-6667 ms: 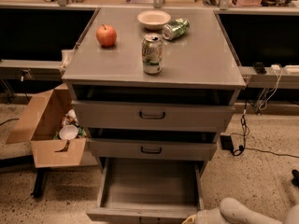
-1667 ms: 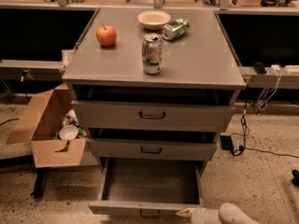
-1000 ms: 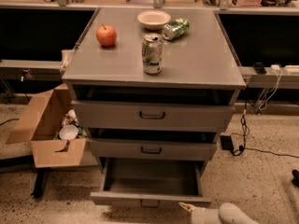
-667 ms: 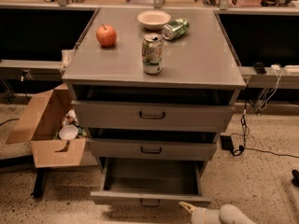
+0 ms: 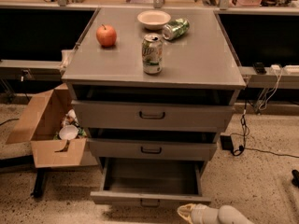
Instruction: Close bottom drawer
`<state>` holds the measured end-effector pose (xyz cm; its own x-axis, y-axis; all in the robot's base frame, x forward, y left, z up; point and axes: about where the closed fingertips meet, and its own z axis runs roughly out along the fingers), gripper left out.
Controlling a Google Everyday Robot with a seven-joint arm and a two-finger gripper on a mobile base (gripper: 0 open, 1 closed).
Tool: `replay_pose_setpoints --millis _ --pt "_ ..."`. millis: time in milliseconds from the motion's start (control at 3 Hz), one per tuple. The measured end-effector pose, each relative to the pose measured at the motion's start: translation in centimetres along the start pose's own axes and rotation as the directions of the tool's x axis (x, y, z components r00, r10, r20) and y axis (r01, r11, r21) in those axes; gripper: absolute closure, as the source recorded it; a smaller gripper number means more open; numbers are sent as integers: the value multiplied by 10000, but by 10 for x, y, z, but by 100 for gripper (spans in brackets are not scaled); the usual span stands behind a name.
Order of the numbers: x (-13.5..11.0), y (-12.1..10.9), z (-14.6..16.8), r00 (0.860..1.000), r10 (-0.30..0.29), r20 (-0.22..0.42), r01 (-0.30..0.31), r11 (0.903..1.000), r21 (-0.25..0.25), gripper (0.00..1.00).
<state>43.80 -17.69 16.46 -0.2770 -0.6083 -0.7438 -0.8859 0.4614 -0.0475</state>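
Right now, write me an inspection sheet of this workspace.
Surface: grey cabinet top, carrying four things.
Job's things: bottom drawer pulled out; nothing seen inside it.
Clutter: apple, bowl, upright can, green can lying on its side.
Grippers: gripper low at the bottom drawer's front, right of its handle; contact unclear.
Cables: black cable and adapter on the floor, right of the cabinet.
Surroundings: open cardboard box on the left; speckled floor.
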Motion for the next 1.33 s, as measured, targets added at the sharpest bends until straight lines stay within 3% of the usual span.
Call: replay_pose_setpoints --millis 333,1000,1333 --pt "6 -25 18 9751 2194 -330 -2148 9708 1066 100" --pt "5 -43 32 9404 3396 -182 -3332 9306 1514 100" --pt "4 -45 34 9361 3517 -111 -3461 9259 1516 100"
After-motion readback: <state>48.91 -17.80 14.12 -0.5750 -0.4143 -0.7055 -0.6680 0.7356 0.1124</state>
